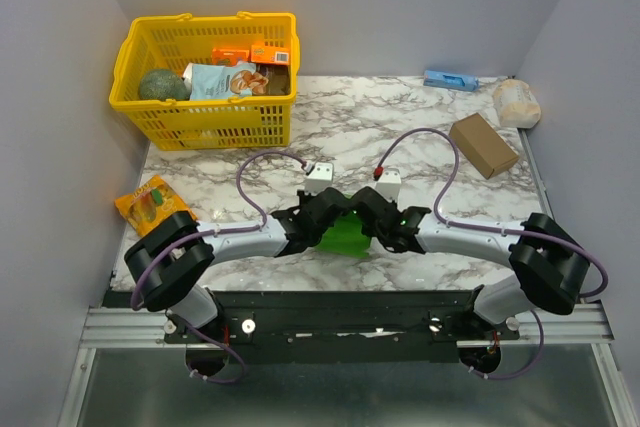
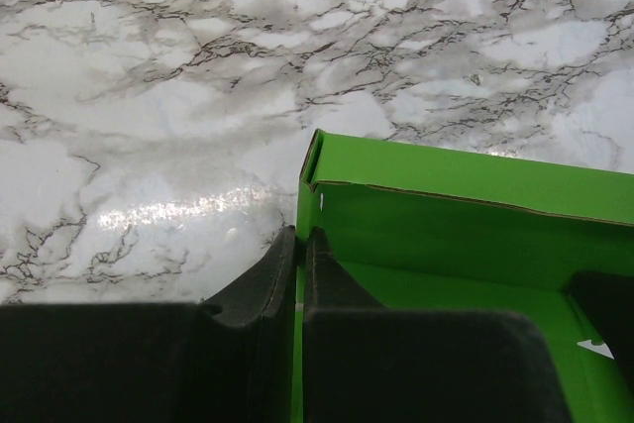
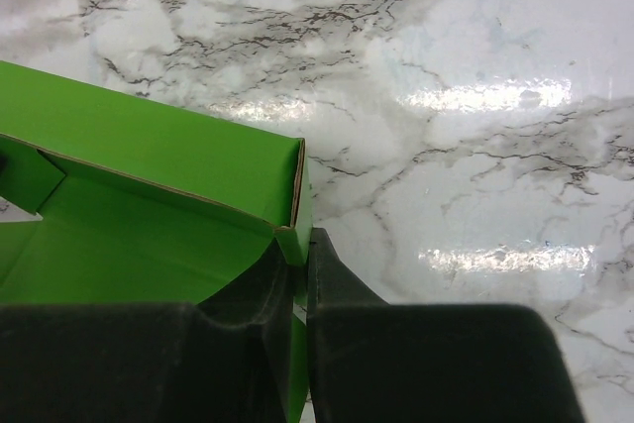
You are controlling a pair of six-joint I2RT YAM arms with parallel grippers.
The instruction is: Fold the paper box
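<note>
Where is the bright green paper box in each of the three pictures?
Top view: the bright green paper box sits just below the middle of the picture.
Left wrist view: it fills the lower right, with its inside showing.
Right wrist view: it fills the lower left.
Shared landmark: the white and grey marble table top shows around the box in all three.

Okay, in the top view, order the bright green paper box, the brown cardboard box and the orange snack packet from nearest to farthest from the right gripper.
1. The bright green paper box: pinched by the right gripper, near middle of the table.
2. The brown cardboard box: far right side.
3. The orange snack packet: at the table's left edge.
</note>
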